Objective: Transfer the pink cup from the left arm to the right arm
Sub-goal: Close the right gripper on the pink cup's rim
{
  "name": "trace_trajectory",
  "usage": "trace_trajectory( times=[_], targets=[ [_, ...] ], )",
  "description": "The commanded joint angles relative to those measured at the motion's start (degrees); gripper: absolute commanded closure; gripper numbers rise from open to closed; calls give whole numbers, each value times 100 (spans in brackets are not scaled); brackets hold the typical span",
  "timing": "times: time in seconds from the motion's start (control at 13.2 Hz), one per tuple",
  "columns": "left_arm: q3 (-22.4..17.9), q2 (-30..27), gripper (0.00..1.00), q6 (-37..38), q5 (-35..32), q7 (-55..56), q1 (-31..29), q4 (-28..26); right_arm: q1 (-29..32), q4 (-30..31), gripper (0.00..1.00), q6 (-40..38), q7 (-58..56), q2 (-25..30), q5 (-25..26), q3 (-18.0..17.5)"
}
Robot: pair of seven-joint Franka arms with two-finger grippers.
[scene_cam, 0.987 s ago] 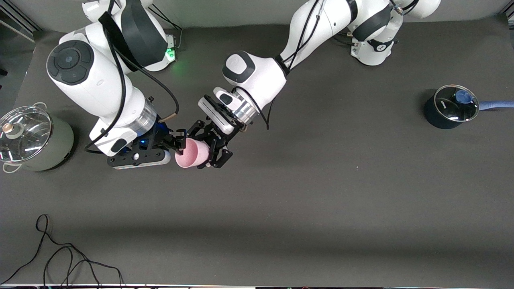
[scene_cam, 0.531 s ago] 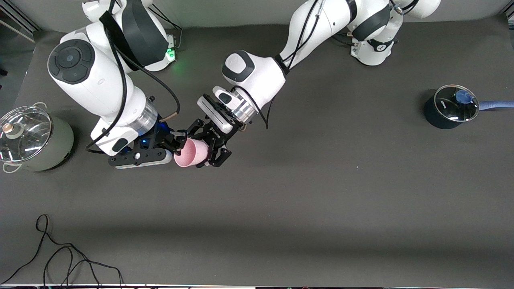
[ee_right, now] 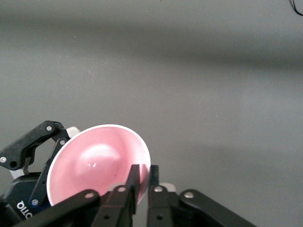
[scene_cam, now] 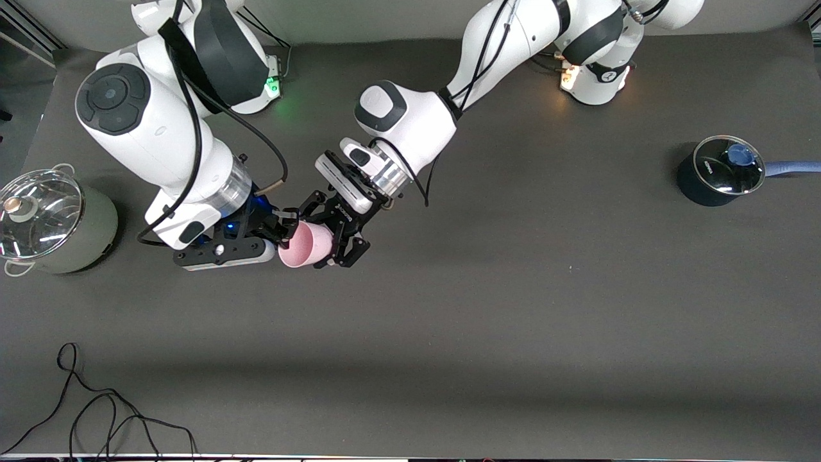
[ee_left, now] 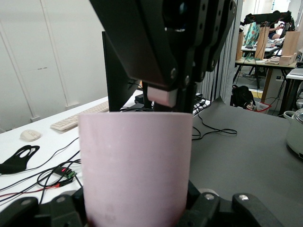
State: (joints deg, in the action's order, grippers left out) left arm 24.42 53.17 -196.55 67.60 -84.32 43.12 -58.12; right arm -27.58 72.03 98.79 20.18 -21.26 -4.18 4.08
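Observation:
The pink cup (scene_cam: 306, 247) hangs upright in the air over the table's middle, toward the right arm's end. My left gripper (scene_cam: 328, 232) is shut on its body; in the left wrist view the cup (ee_left: 135, 165) fills the space between the jaws of my left gripper (ee_left: 137, 210). My right gripper (scene_cam: 287, 230) is closing on the cup's rim. In the right wrist view my right gripper (ee_right: 142, 171) has one finger inside the cup's mouth (ee_right: 92, 165) and one outside. Only my left gripper holds the cup yet.
A grey-green pot with a glass lid (scene_cam: 58, 221) stands at the right arm's end of the table. A dark blue saucepan with a glass lid (scene_cam: 721, 170) stands at the left arm's end. A black cable (scene_cam: 96, 417) lies by the table's near edge.
The cup and the left gripper have hardly moved. A light at the left arm's base has turned orange.

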Motion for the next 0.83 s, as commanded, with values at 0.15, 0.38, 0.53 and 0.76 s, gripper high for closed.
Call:
trace_trajectory(
  times=[0.15, 0.38, 0.53, 0.76],
  targets=[
    [-69, -88, 100, -94, -1, 109, -14, -24, 25, 65, 100, -62, -58, 34, -39, 41],
    [-69, -88, 100, -94, -1, 109, -14, -24, 25, 48, 100, -62, -58, 43, -39, 41],
    [-69, -88, 100, -94, -1, 118, -14, -24, 33, 39, 100, -71, -66, 43, -30, 49],
    [-69, -88, 5, -68, -1, 109, -22, -32, 42, 13, 100, -71, -102, 52, -30, 84]
  ],
)
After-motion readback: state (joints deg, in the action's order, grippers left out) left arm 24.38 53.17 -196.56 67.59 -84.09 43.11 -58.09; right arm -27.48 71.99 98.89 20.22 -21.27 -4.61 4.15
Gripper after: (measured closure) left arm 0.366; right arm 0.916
